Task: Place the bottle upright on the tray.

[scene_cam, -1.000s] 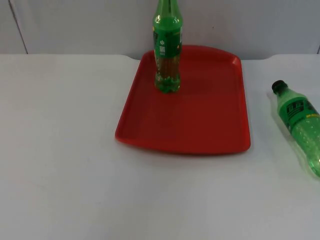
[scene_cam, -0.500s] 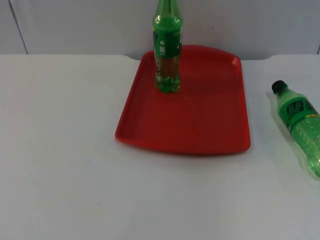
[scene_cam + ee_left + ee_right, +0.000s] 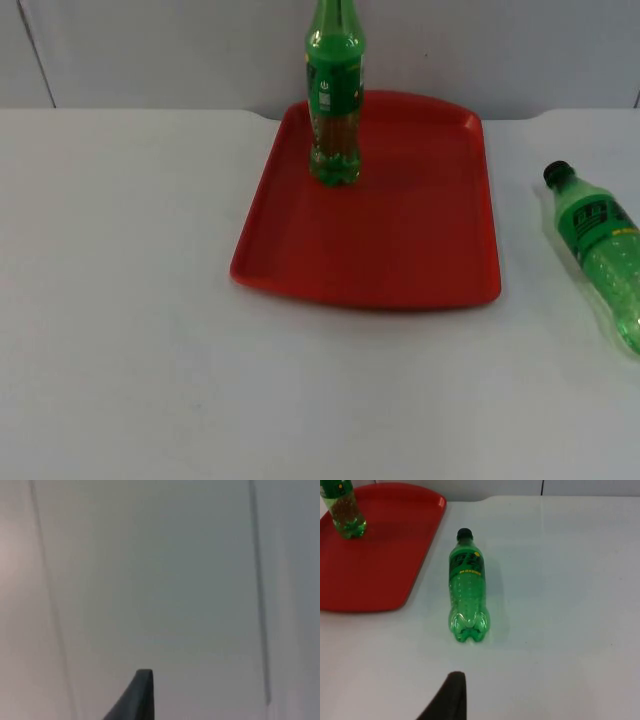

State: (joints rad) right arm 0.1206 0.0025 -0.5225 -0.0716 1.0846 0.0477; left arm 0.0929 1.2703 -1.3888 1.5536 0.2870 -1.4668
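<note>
Nothing has shifted over the last second: one green soda bottle (image 3: 335, 95) stands on the red tray (image 3: 400, 250), the other bottle (image 3: 467, 586) lies beside it; I can't tell either gripper's state

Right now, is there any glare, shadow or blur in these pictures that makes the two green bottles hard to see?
Top view: even light, a faint shadow under the red plastic tray; the upright green plastic bottle is cut off at the neck by the frame. Right wrist view: the lying green plastic bottle with a black cap is clear, with a soft shadow beside it. Left wrist view: a grey surface, a dark fingertip.
</note>
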